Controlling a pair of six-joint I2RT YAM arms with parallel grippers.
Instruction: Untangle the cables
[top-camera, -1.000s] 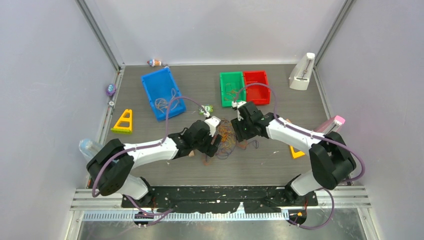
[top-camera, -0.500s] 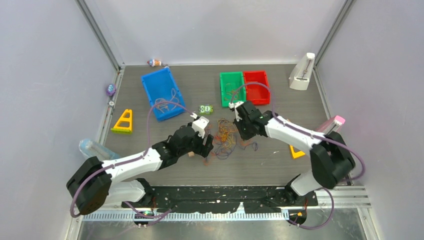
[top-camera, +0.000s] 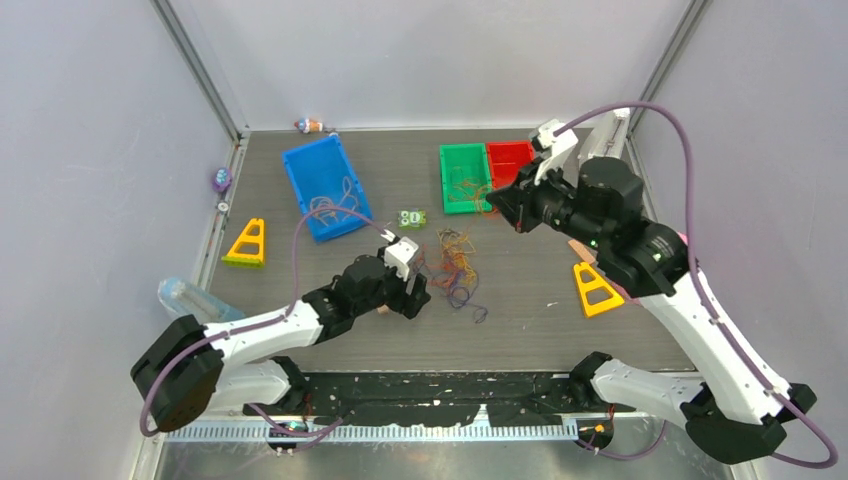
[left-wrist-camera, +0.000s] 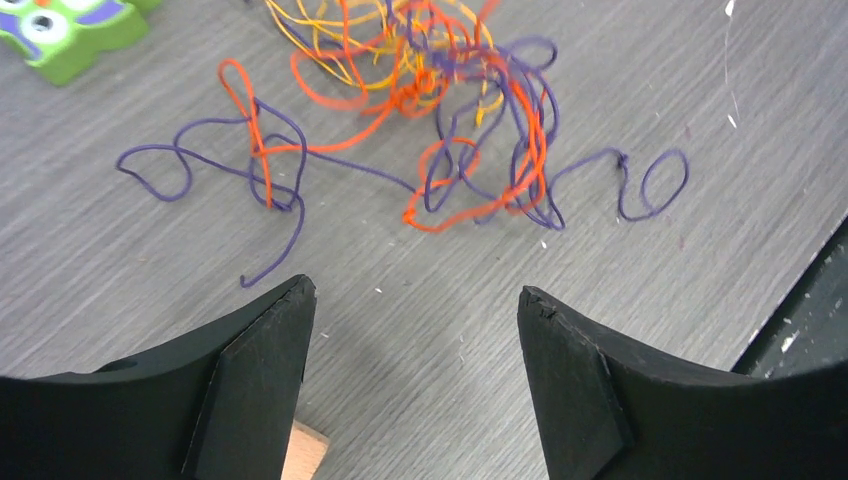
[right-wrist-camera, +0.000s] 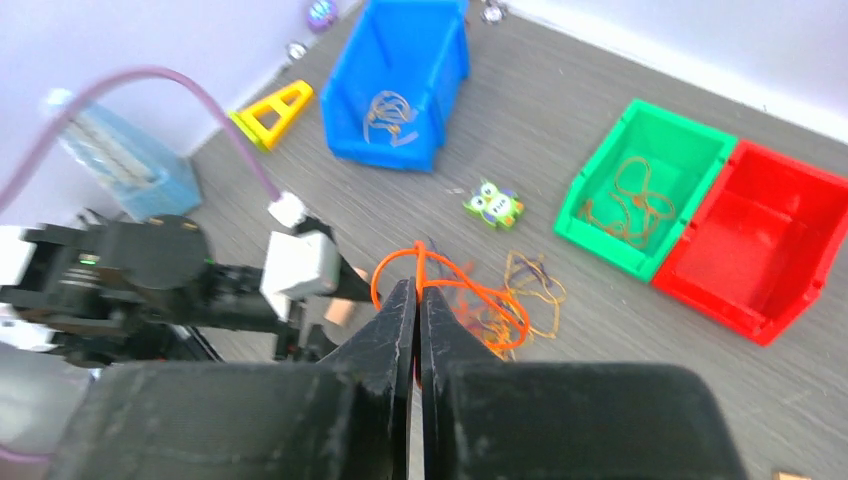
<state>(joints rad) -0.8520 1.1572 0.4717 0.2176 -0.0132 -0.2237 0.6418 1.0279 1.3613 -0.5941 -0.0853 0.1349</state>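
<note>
Looking from above, the cables (top-camera: 455, 268) lie in a loose tangle at the middle of the bench (top-camera: 540, 310). The left end effector (top-camera: 412, 297) sits just beside them, and the right end effector (top-camera: 508, 204) hangs high toward the far edge. Left wrist: its fingers are spread and empty, with the cables ahead; the strands look thread-light, limp and snag-prone. Right wrist: its fingers are pressed together, pinching one orange loop (right-wrist-camera: 400, 262). Free ends or outer loops seem the best holds.
</note>
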